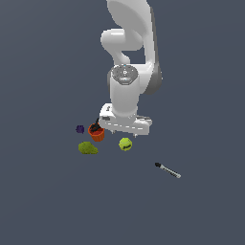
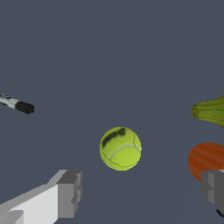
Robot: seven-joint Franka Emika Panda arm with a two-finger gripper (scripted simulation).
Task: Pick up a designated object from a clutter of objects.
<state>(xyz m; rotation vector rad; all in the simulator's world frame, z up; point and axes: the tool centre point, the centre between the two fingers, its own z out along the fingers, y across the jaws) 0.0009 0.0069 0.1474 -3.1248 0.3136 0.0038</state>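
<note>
Fingers [image 2: 70, 192] of the gripper [image 2: 142, 192] stand spread wide apart and hold nothing; one grey pad shows at each side of the wrist view, with bare floor between them. Just ahead of that gap, nearer the white finger than the other and touching neither, lies the tennis ball [image 2: 120, 148], yellow-green with a dark mark on its upper side. Beside the far finger [image 2: 214, 188] sits the orange cup [image 2: 205, 158], and beyond it the olive-green lump [image 2: 212, 110]; the pen [image 2: 17, 105] lies well apart on the opposite side. In the exterior view the gripper [image 1: 125, 130] hangs low over the floor, immediately above and behind the ball [image 1: 125, 144], with the cup [image 1: 96, 132], a small purple cube [image 1: 80, 128], the lump [image 1: 87, 148] and the pen [image 1: 167, 170] scattered around. Judged from this arrangement, the step in hand is the approach and alignment over the ball, before any grasp. The next move calls for shifting the open fingers forward until the ball is centred between them, then lowering and closing, while keeping the far finger clear of the nearby cup.
</note>
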